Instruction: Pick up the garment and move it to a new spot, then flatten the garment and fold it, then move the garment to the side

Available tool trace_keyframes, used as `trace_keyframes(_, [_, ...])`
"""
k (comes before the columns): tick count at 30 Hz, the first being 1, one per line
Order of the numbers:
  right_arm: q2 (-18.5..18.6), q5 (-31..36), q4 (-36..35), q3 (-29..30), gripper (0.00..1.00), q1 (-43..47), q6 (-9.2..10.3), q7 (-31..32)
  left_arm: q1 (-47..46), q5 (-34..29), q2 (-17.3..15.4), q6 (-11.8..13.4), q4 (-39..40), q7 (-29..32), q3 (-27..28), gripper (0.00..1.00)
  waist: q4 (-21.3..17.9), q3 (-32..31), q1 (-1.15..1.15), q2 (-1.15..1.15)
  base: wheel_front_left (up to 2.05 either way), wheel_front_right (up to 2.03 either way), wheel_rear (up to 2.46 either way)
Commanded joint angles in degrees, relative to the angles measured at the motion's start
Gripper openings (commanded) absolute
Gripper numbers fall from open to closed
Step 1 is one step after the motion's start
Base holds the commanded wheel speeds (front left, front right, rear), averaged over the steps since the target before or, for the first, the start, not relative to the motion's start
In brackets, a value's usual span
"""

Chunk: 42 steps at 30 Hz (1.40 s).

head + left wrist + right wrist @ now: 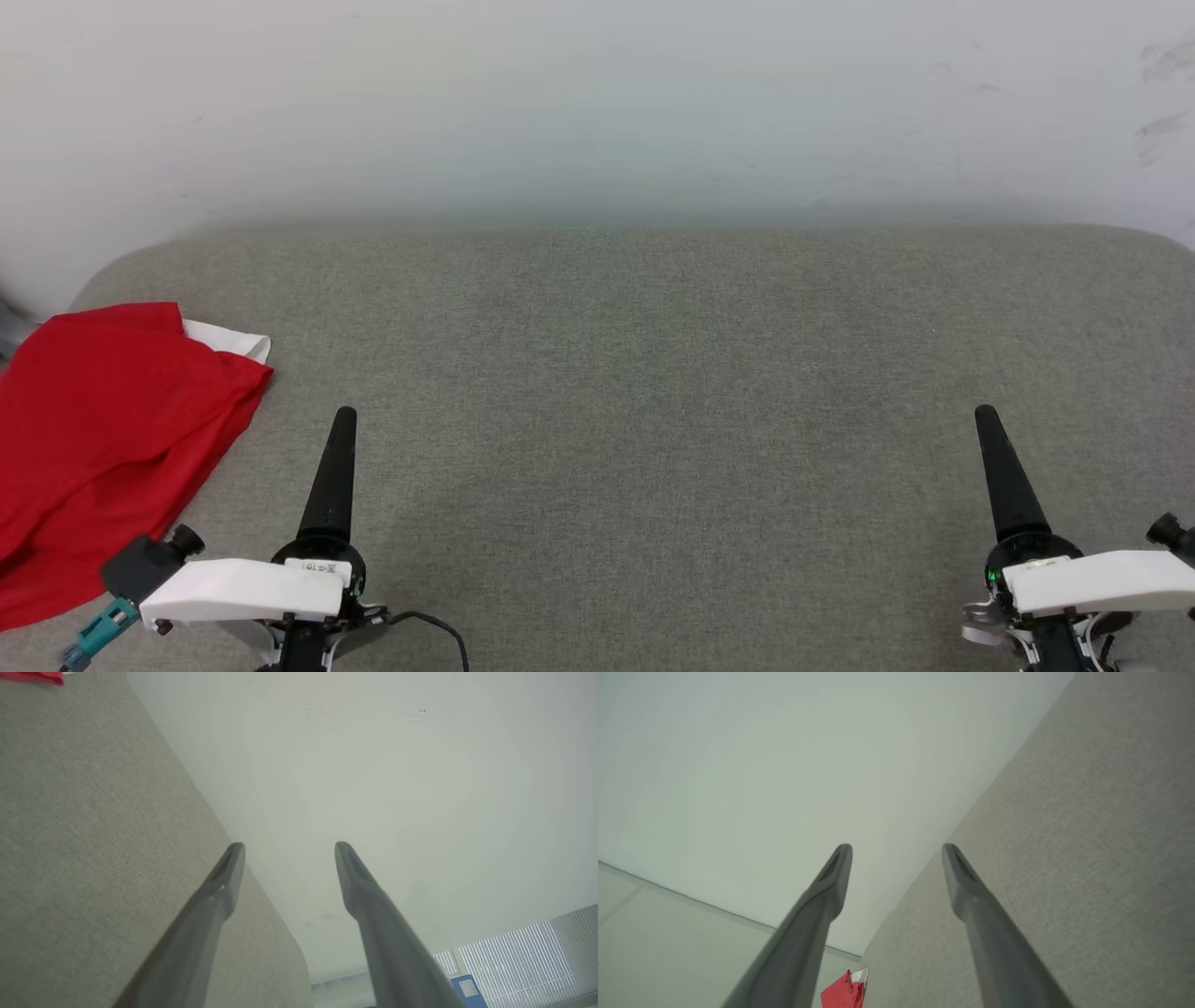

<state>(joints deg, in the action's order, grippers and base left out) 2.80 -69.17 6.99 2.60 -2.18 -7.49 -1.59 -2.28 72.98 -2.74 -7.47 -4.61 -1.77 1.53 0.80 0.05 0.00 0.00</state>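
Head view: the garment (103, 448) lies rumpled at the far left edge of the grey woven pad (635, 392), smooth red cloth with a white corner peeking out behind. The left gripper (343, 420) and right gripper (986, 420) rise as tapered black cones, both clear of the cloth.

Left wrist view: the slim, matte fingers (224, 882) stand parted, holding nothing; a red sliver shows top left.

Right wrist view: the jaws are likewise spread and empty, with red folds at the bottom edge.

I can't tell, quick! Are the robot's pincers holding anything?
Left pincer: open, holding nothing.
Right pincer: open, holding nothing.
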Motion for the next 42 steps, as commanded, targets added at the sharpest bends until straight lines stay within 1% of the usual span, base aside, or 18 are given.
trace_keyframes(1, [0.11,3.63,-1.56,-0.11,1.00,-0.41,0.00,-0.70,-0.46,-2.07,-0.11,-0.02,1.92,-0.59,-0.01,1.00,0.04,0.02,0.00,0.00,0.00,0.00,0.00])
trace_keyframes(14, [0.12,24.75,-3.07,-0.94,1.00,0.16,0.00,-3.29,0.27,-20.29,-0.13,-0.02,5.18,-3.15,-2.00,1.00,0.16,0.07,0.00,0.00,0.00,0.00,0.00])
trace_keyframes(19, [0.12,31.39,-3.96,-1.60,1.00,0.26,0.00,-3.65,0.72,-28.28,-0.13,-0.02,5.13,-4.07,-2.62,1.00,0.25,0.05,0.00,0.00,0.00,0.00,0.00])
trace_keyframes(26, [0.12,37.92,-5.60,-1.83,1.00,0.48,0.00,-2.49,1.27,-36.61,-0.50,0.08,4.76,-5.25,-3.10,1.00,0.48,0.02,0.00,0.00,0.00,0.00,0.00])
trace_keyframes(34, [0.12,45.93,-7.29,-1.68,1.00,0.97,0.00,-0.80,1.47,-45.01,-2.17,1.91,3.53,-6.52,-3.96,1.00,0.65,0.02,0.00,0.00,0.00,0.00,0.00])
trace_keyframes(38, [0.12,48.69,-7.58,-1.11,1.00,1.38,0.00,0.03,1.27,-48.15,-2.99,2.92,2.83,-7.17,-4.63,1.00,0.72,0.03,0.00,0.00,0.00,0.00,0.00])
trace_keyframes(42, [0.12,50.45,-7.79,-0.98,1.00,1.64,0.00,0.41,1.03,-49.83,-3.48,3.47,2.63,-7.58,-5.09,1.00,0.76,0.03,0.00,0.00,0.00,0.00,0.00])
